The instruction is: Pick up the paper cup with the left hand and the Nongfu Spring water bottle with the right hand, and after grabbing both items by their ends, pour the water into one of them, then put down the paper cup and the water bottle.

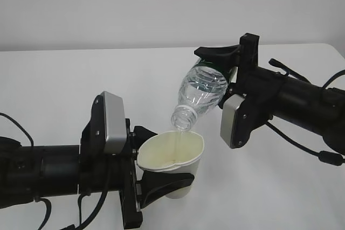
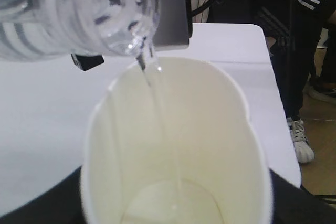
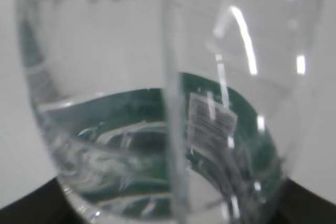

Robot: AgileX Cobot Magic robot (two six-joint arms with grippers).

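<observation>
1. Water (image 2: 148, 74), clear and colourless, is running in a thin stream from the tilted bottle's mouth down into the cup below it.
2. The small clear ribbed plastic Nongfu Spring water bottle (image 1: 200, 91) with its dark green label band is tipping neck-down, its capless threaded neck hanging just above the cup's rim.
3. The right hand (image 1: 223, 60), a black arm with a pincer gripper and a silver-grey plate at the wrist, is clamping the bottle at its base end, up and to the right of the cup.
4. In the right wrist view the bottle (image 3: 157, 103) is filling the whole picture, with water pooling against the green label and its barcode.
5. The small plain white tapered paper cup (image 1: 173, 161) with a rolled rim and cream inside is sitting upright above the white table (image 1: 64, 79), its rim squeezed out of round.
6. The left hand (image 1: 156, 160), a black arm with a two-finger gripper and a silver-grey wrist plate, is gripping the cup by its sides from the cup's left.
7. From the left wrist view the cup (image 2: 178, 145) is showing a shallow pool at its bottom, the bottle neck (image 2: 105, 9) hovering over its far rim.
</observation>
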